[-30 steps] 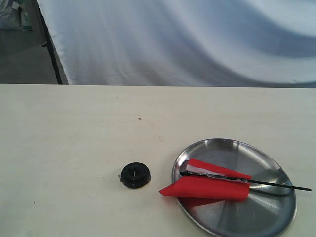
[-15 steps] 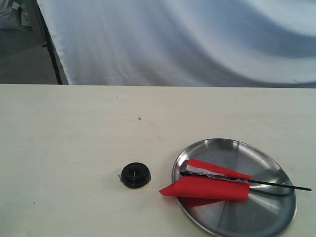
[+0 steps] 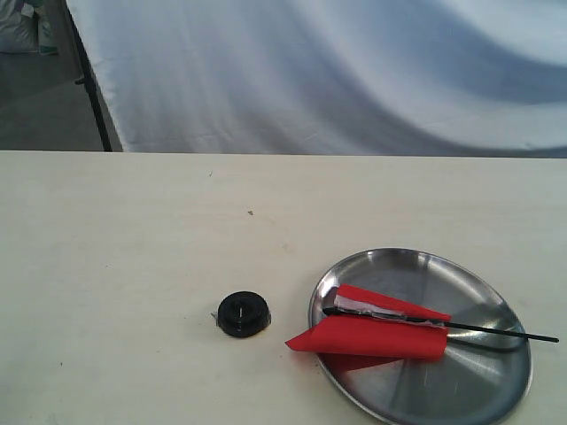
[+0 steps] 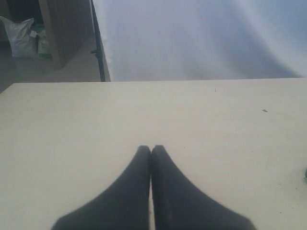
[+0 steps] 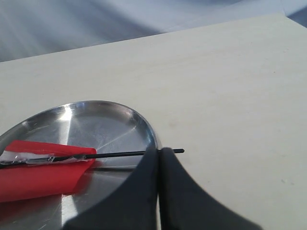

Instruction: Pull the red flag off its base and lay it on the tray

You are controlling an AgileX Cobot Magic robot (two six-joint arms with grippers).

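Note:
The red flag [image 3: 372,335] lies flat on the steel tray [image 3: 461,382], its cloth hanging a little over the tray's left rim. Its thin black pole [image 3: 496,331] sticks out past the right rim. The round black base [image 3: 243,313] sits alone on the table left of the tray, with nothing in it. Neither gripper shows in the exterior view. My left gripper [image 4: 151,149] is shut and empty above bare table. My right gripper [image 5: 159,150] is shut and empty, hanging in front of the pole [image 5: 120,154], flag [image 5: 38,175] and tray [image 5: 96,122].
A white cloth backdrop [image 3: 354,71] hangs behind the table's far edge. A black stand leg [image 3: 89,80] rises at the back left. White sacks [image 4: 21,38] lie on the floor beyond the table's corner.

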